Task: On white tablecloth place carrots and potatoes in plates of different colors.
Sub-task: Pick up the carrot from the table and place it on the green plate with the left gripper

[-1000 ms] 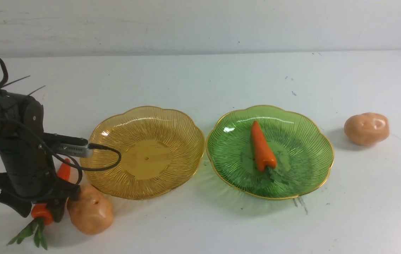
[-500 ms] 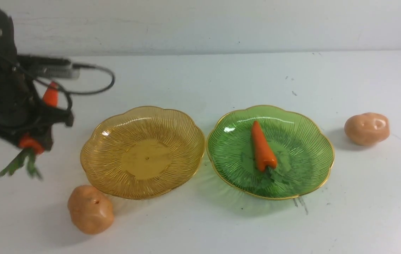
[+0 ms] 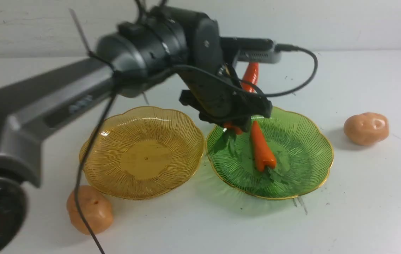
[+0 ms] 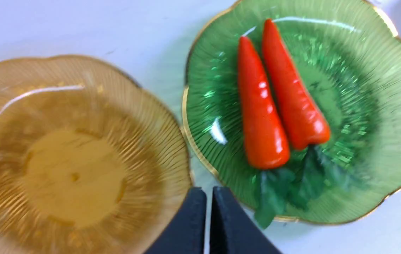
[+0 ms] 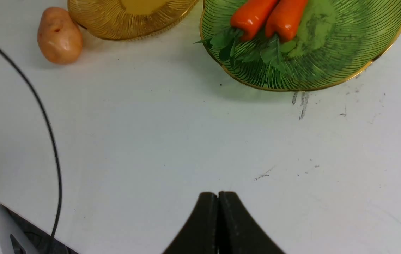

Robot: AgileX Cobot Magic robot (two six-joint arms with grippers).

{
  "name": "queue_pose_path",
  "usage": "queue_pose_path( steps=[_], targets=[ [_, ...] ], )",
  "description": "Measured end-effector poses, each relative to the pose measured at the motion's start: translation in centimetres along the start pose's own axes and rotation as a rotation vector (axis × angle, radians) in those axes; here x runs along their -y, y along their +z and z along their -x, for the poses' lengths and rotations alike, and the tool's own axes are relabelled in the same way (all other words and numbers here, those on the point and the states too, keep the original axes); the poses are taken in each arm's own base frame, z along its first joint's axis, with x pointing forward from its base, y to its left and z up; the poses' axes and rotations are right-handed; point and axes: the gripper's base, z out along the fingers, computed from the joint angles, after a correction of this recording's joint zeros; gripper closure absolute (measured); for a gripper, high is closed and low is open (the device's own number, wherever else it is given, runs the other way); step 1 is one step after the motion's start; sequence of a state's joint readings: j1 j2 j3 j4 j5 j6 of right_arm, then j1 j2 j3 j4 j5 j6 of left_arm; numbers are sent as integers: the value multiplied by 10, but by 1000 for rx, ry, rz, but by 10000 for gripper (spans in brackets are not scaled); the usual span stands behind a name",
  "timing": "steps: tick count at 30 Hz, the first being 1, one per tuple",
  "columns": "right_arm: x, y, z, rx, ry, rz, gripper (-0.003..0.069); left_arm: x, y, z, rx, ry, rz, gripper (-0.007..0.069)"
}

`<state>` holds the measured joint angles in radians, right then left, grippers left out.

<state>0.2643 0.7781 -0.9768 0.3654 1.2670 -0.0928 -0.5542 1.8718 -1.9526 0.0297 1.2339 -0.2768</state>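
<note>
At the far left, near the front, one potato (image 3: 89,210) sits on the white tablecloth (image 3: 186,225). It is just beside the yellow plate (image 3: 144,155), not in it. The left arm (image 3: 62,102) reaches across above this plate.

The left tool (image 4: 208,192) hangs over the spot where the two plates come close together. Its two black fingers are slightly apart. It has hold of nothing.

Next comes the green plate (image 3: 299,151), which almost touches the yellow one. Both carrots lie in it side by side, and they touch. One carrot (image 4: 262,106) and the other carrot (image 4: 293,91) point the same way. Their green leaves spread out from the fat ends, inside the plate.

The second potato (image 3: 366,128) sits further right on the tablecloth, a little way off from the green plate.

The right tool (image 5: 218,194) is low over bare tablecloth, on the robot's side of the green plate. Its fingers are squeezed tight together. It holds nothing.
</note>
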Motion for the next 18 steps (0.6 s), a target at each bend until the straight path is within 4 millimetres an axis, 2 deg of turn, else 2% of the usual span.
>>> queue_pose_path(
  steps=[1,2,6,8,11,14,18],
  targets=[
    [0,0,0,0,-1,0,674,-13,-15,-12,-3,-16,25,625],
    [0,0,0,0,-6,0,674,-32,-19,-31,-46,-50,66,628],
    [0,0,0,0,-14,0,674,-94,-27,-81,-145,-267,174,628],
    [0,0,0,0,-16,0,674,-111,-31,-99,-170,-350,199,628],
    [0,0,0,0,-18,0,674,-121,-28,-114,-207,-403,205,628],
    [0,0,0,0,-21,0,674,-121,-20,-122,-251,-407,185,623],
    [0,0,0,0,-23,0,674,-122,-3,-123,-309,-390,187,559]
  ],
)
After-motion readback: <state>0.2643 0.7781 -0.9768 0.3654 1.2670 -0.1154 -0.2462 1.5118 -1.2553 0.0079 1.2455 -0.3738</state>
